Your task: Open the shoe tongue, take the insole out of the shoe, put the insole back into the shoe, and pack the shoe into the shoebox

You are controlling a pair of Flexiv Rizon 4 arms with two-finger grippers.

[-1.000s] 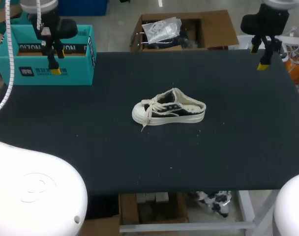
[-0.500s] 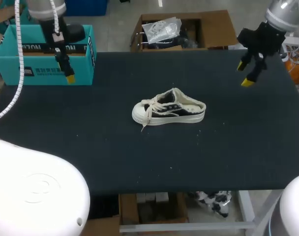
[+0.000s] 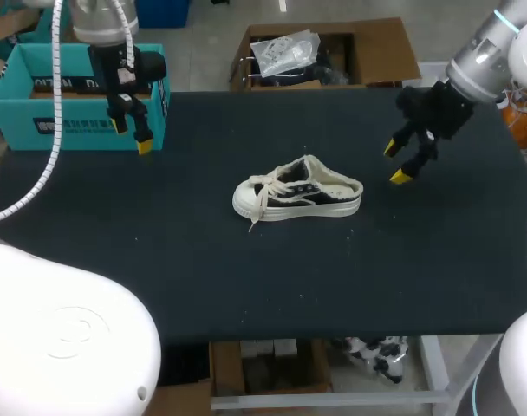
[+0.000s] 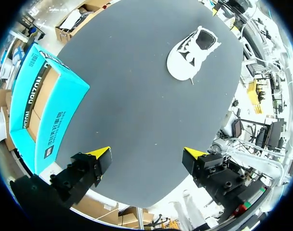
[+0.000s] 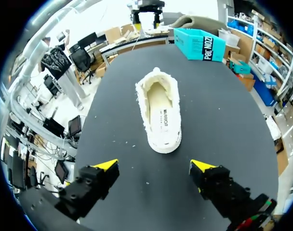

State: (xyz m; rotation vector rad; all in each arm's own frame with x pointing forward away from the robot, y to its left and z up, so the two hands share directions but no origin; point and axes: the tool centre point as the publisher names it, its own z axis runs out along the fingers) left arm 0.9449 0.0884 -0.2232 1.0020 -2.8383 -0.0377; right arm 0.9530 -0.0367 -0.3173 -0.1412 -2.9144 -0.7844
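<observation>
While the black surface [image 3: 159,269] carried everything, the open teal shoebox [image 3: 64,130] stood at its far corner, just beside and behind the left pincer [image 3: 131,134]. That pincer hung above the surface by the box's front wall, its fingers spread wide with nothing between them. The low, white-soled shoe [image 3: 298,192] lay on its sole near the middle of the surface, well ahead of the left pincer and apart from it, with its toe toward that side. The right pincer [image 3: 396,163] hung near the shoe's heel end without touching it, its yellow tips wide apart and gripping nothing. In the right wrist view the shoe lay straight ahead of this pincer, heel nearest. The pale insole [image 5: 158,96] sat inside the shoe, showing in its open top. Loose cream laces [image 3: 262,201] trailed from the toe end onto the surface.
</observation>
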